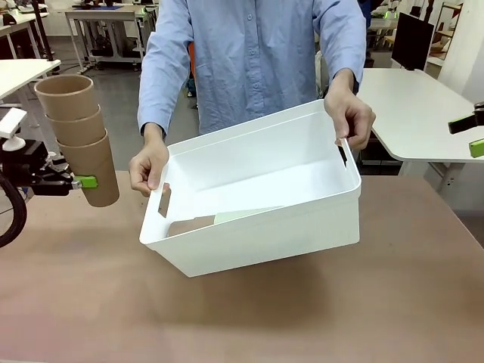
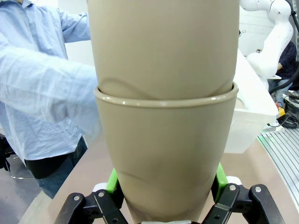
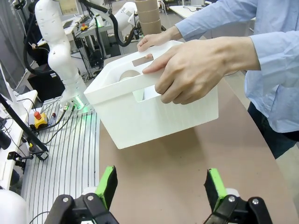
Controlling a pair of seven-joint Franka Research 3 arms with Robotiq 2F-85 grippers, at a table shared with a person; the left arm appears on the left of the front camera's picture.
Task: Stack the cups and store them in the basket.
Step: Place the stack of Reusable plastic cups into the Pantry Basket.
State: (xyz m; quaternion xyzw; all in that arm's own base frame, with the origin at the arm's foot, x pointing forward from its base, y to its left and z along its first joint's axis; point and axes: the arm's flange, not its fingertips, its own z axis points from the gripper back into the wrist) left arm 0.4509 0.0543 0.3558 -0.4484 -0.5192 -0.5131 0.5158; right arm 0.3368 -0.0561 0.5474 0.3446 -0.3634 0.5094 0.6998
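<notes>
Spillage looms: front view, the left gripper clamps a leaning stack of cups left of the hand-held, tilted basket. Left wrist: only the bottom cup is pinched. Right wrist: right gripper gapes empty.

We read this as a robotics lab. Behind the person we see rows of white worktables on a grey floor, one with a dark monitor on its far edge. Our right wrist view shows a white robot arm bolted to a slotted aluminium rail bed, a yellow emergency-stop box with a red button, loose black cables and a green status light at the arm's base.
</notes>
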